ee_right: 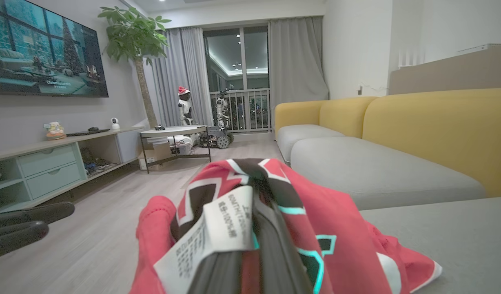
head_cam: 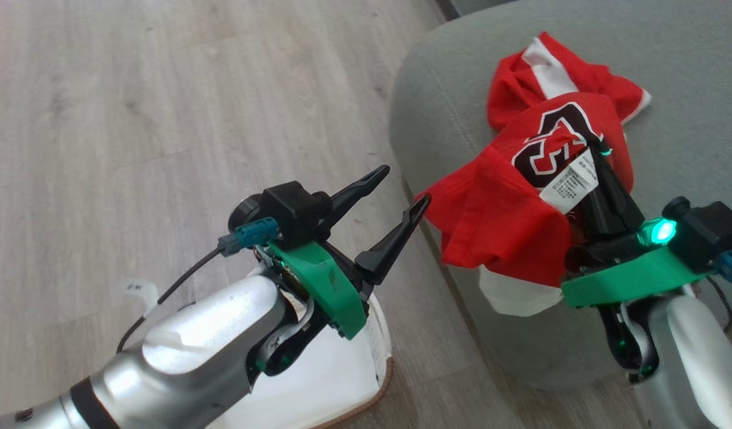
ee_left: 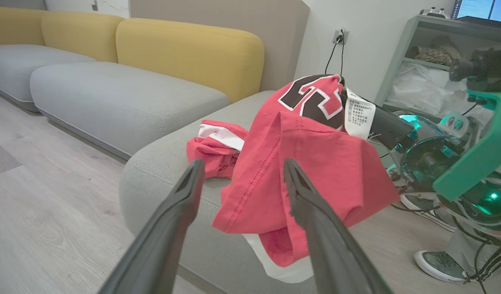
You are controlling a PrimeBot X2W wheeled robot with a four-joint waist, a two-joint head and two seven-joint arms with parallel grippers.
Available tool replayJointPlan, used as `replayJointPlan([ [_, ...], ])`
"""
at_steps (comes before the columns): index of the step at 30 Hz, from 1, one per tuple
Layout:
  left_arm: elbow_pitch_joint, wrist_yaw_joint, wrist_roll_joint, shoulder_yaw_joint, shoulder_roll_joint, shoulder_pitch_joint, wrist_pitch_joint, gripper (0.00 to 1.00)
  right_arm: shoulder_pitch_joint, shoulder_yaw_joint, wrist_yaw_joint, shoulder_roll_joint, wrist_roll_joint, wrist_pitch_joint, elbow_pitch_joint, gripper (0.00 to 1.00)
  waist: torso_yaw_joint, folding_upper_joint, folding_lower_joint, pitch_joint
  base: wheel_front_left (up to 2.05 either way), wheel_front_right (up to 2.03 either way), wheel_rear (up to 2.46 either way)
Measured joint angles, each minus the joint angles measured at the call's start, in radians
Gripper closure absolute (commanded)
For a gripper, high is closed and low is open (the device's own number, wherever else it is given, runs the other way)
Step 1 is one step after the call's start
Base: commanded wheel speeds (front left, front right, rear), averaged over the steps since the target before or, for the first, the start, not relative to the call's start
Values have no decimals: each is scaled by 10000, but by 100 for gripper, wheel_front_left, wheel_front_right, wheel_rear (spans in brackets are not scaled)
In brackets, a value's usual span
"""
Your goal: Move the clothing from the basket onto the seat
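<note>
My right gripper (head_cam: 601, 156) is shut on the red jersey (head_cam: 497, 220), which drapes over its fingers above the front corner of the grey-green seat (head_cam: 437, 107). The jersey's white label and dark numeral face up, and its white hem hangs past the seat's edge. The rest of the jersey lies crumpled on the seat behind. My left gripper (head_cam: 405, 185) stands open and holds nothing, just left of the jersey. Below my left arm, the basket (head_cam: 385, 381) shows its white bottom and brown rim. The left wrist view looks between the fingers (ee_left: 193, 175) at the jersey (ee_left: 315, 171).
Pale wood floor (head_cam: 133, 89) stretches to the left of the seat. A grey and yellow sofa (ee_left: 132, 85) lies beyond it. A person's shoes (ee_left: 438, 261) stand by the seat's right end, near a shelf unit (ee_left: 430, 49). Further off are a low table (ee_right: 173, 131) and TV cabinet (ee_right: 50, 163).
</note>
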Motion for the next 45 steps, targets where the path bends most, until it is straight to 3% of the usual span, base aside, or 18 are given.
replayJointPlan([
  [13, -138, 117, 176, 10, 136, 2, -100, 0, 478, -541, 0, 244, -280, 230, -905, 100, -1261, 0, 0, 231, 0, 0, 0],
  [23, -232, 132, 265, -8, 171, 2, -98, 0, 601, -621, 0, 318, -332, 341, -1287, 100, -1840, 0, 0, 339, 0, 0, 0],
  [34, -447, 201, 278, -15, 201, -16, -82, 0, 337, -934, 0, 313, -458, 573, -1501, 100, -1925, 0, 0, 568, 0, 0, 0],
  [39, -629, 199, 368, -40, 288, -139, 102, 0, -885, -1411, 0, 167, -453, 855, -1546, 100, -1765, 0, 0, 944, 0, 0, 0],
  [45, -1045, 196, 527, -59, 545, -631, 374, 0, -2559, -2113, 2, -566, -408, 1290, -1131, 100, -1425, 0, 0, 1619, 0, 0, 0],
])
